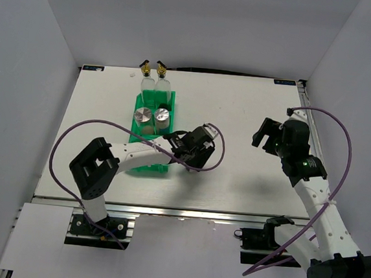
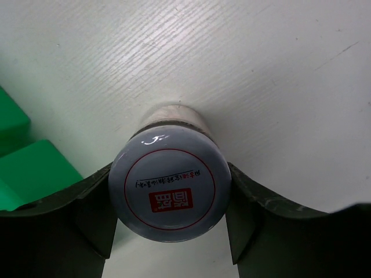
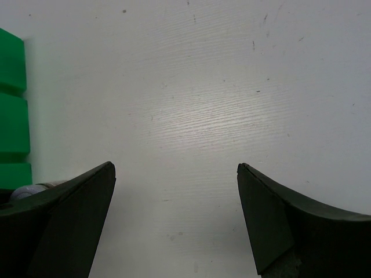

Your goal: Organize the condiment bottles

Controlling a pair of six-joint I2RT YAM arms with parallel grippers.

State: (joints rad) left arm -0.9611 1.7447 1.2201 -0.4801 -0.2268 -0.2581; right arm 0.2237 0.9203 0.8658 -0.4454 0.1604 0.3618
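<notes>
while left fingers [image 2: 87, 223] grip white jar [image 2: 170, 188] beside green bin [image 2: 36, 169], right fingers [image 3: 69, 223] spread wide

A wide stretch of the worktop [image 1: 240, 105] right of the green bin [image 1: 138, 112] is lying bare, and the right hand [image 3: 175, 174] is hanging over it with open room between its spread fingers. Two glass bottles [image 1: 148, 84] are filling the bin's far compartment and two silver-lidded jars [image 1: 142, 116] its middle one, while the left arm [image 1: 142, 153] is lying across the near compartment and hiding it. Just right of the bin's near end, the white jar [image 2: 170, 194] is filling the gap between the fingers of the left hand [image 2: 170, 231], with bare worktop lying beyond it.
</notes>
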